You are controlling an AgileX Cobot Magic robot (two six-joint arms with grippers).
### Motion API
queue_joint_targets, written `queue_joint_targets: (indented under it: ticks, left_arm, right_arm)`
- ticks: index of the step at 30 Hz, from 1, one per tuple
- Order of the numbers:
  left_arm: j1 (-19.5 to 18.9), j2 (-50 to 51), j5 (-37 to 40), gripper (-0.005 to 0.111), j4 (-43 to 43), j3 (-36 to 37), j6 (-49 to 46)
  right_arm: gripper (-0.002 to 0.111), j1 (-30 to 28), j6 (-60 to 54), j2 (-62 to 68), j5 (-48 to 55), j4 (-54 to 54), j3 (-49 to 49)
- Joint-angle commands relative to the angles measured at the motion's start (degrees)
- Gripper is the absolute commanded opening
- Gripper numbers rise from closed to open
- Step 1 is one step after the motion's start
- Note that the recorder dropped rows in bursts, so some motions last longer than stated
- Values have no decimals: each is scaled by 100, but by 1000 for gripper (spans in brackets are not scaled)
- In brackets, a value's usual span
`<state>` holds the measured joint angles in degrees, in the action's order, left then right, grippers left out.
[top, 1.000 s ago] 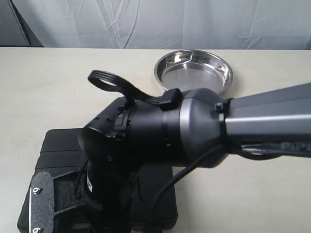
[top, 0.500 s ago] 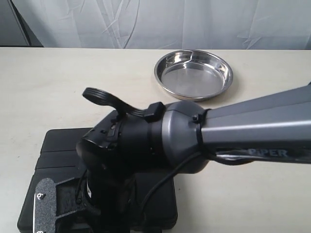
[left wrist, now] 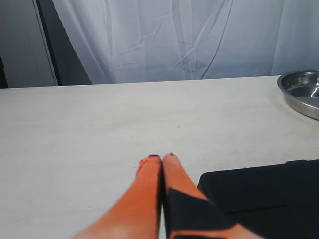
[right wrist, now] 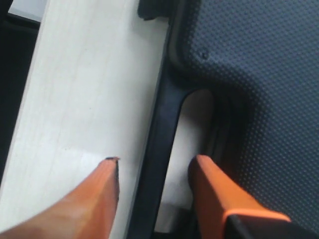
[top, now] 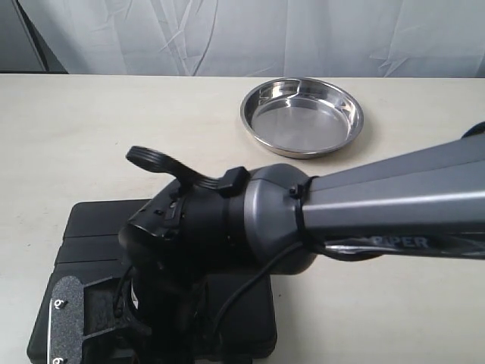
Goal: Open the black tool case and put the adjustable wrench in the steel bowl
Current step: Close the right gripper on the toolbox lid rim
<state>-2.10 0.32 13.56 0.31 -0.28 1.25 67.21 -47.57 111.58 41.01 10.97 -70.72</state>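
The black tool case (top: 91, 224) lies shut at the table's near left, so the adjustable wrench is hidden. The steel bowl (top: 301, 115) sits empty at the far middle. My right arm (top: 258, 227) reaches across and down over the case's near edge. In the right wrist view my right gripper (right wrist: 156, 160) is open, one orange finger on each side of the case's carry handle (right wrist: 160, 119), beside the dimpled lid (right wrist: 259, 64); it is not touching the handle. My left gripper (left wrist: 162, 157) is shut and empty, well above the table beside a corner of the case (left wrist: 264, 189).
A white curtain (top: 250, 34) hangs behind the table's far edge. The bowl's rim (left wrist: 302, 92) shows at the side of the left wrist view. Pale tabletop (top: 394, 303) stretches right of the case.
My right arm has dropped lower and shifted left over the case, uncovering the bowl's near rim. The case and bowl have not moved.
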Motion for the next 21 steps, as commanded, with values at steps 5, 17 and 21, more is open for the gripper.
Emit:
queue_joint_targets:
  ticks: [5,17,21]
  left_arm:
    - [-14,-32,6,0,3,28,-3]
    - [-14,-32,6,0,3,28,-3]
    - [-14,-32,6,0,3,28,-3]
  right_arm:
    - [46,19,3,2,29,16,-32]
    - [46,19,3,35,156,180,-32]
    - [46,19,3,126,156,180,-32]
